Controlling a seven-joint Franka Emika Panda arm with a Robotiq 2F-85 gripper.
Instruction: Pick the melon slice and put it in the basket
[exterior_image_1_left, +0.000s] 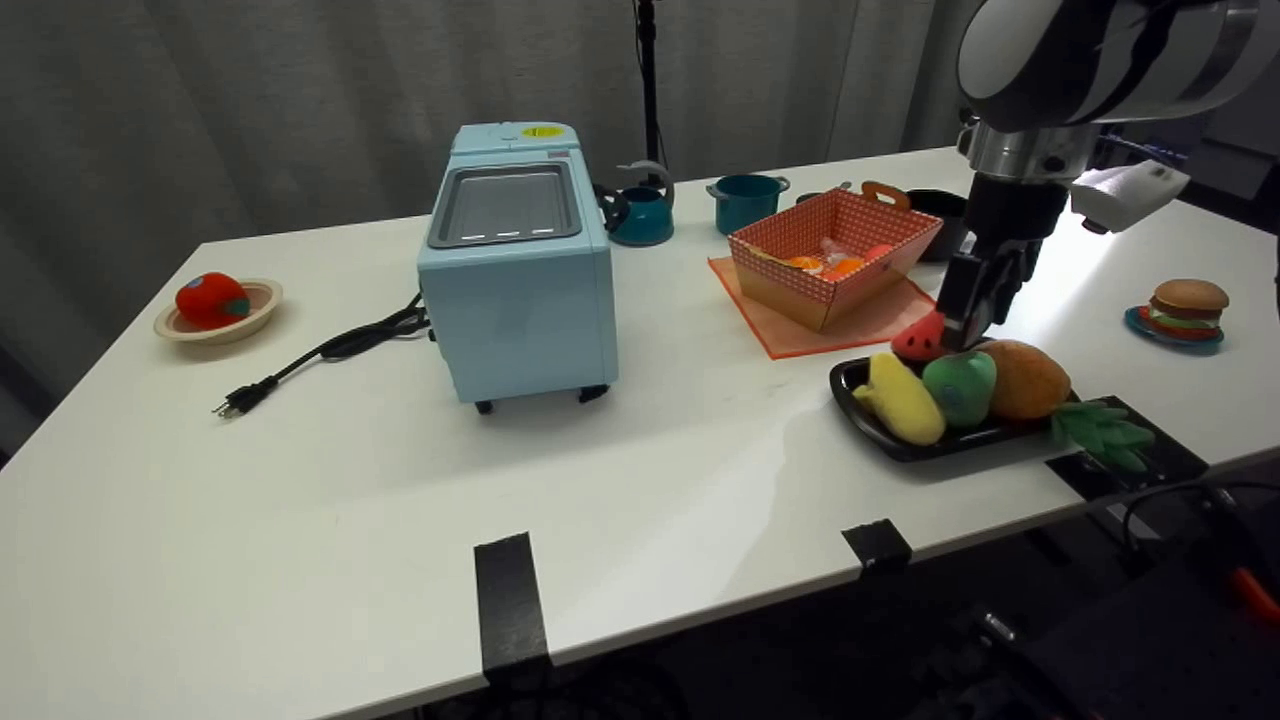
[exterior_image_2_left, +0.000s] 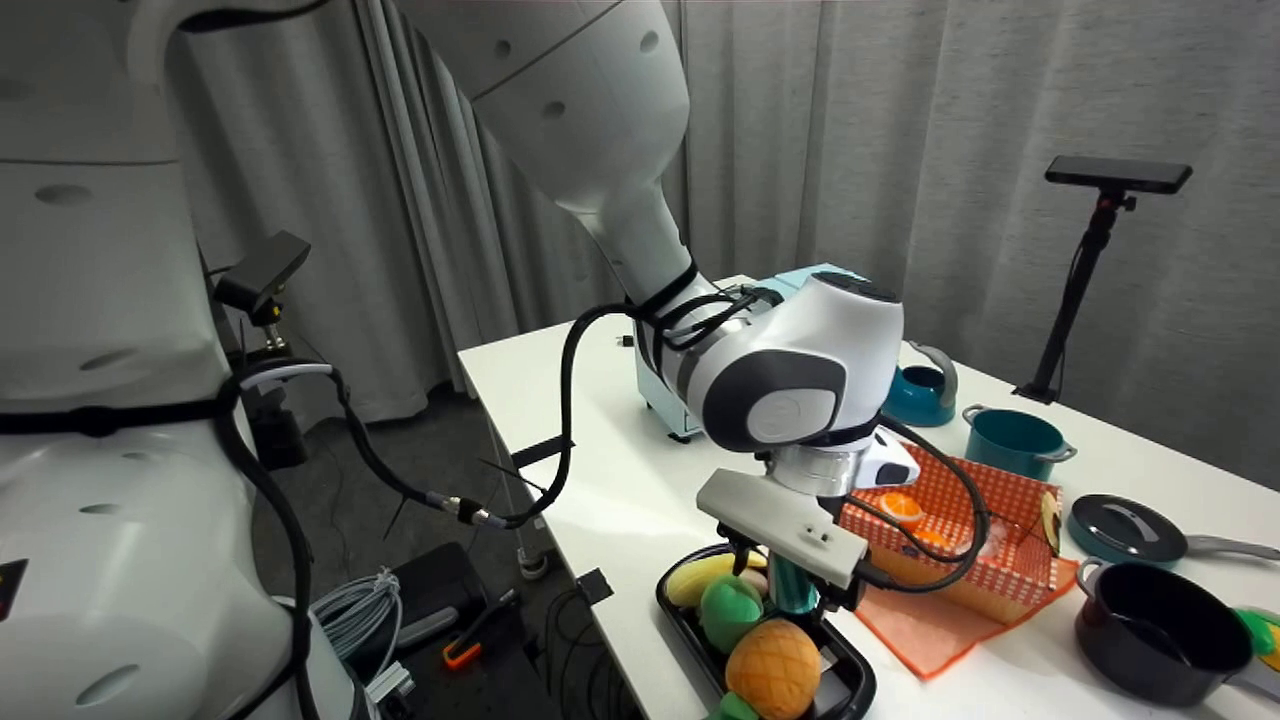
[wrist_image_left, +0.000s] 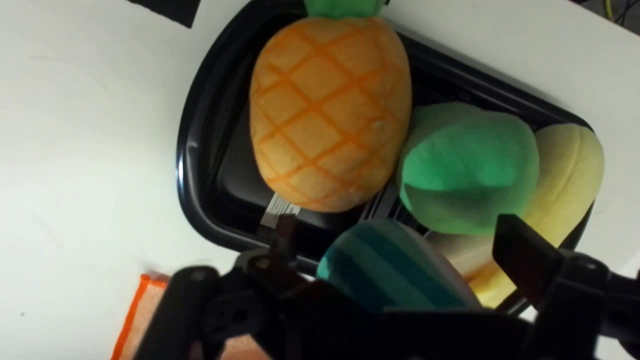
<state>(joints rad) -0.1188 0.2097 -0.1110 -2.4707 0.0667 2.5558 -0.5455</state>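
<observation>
- Melon slice (wrist_image_left: 390, 270): at the far edge of the black tray (wrist_image_left: 235, 175); red seeded face shows in an exterior view, striped green rind in the wrist view. On tray floor or rim: can't tell.
- Gripper (wrist_image_left: 396, 227): down over the slice, fingers wide apart, one either side of it, gap showing on each side in the wrist view.
- Tray: near right of the white table (exterior_image_1_left: 650, 500) in an exterior view.
- Yellow fruit (exterior_image_1_left: 905, 400): left end of tray in an exterior view.
- Green fruit (exterior_image_1_left: 960, 388): mid tray, just right of the yellow fruit.
- Pineapple (exterior_image_1_left: 1030, 378): lying right of the green fruit, leaves (exterior_image_1_left: 1105, 435) out past the near right rim.
- Pale item (wrist_image_left: 460, 247): mostly hidden between slice, green fruit and yellow fruit, wrist view; can't tell what.
- Basket (exterior_image_1_left: 775, 285): far of the tray, near the slice, on an orange cloth (exterior_image_1_left: 792, 337); red check lining, orange slices (exterior_image_2_left: 901, 508) inside.
- Black pot (exterior_image_2_left: 1150, 660): near right of the basket in an exterior view; pan (exterior_image_2_left: 1115, 528) just beyond it.
- Teal pot (exterior_image_1_left: 748, 208): far side of the basket in an exterior view; kettle (exterior_image_1_left: 642, 217) left of it.
- Burger (exterior_image_1_left: 1188, 312): on blue plate (exterior_image_1_left: 1170, 340), right of tray, apart from it.
- Light-blue appliance (exterior_image_1_left: 520, 330): left of the basket, mid table; black cord (exterior_image_1_left: 350, 342) runs out left.
- Red toy (exterior_image_1_left: 208, 302): far left, on a cream dish (exterior_image_1_left: 268, 300).
- Arm (exterior_image_2_left: 620, 130): white, over the table from the left in an exterior view.
</observation>
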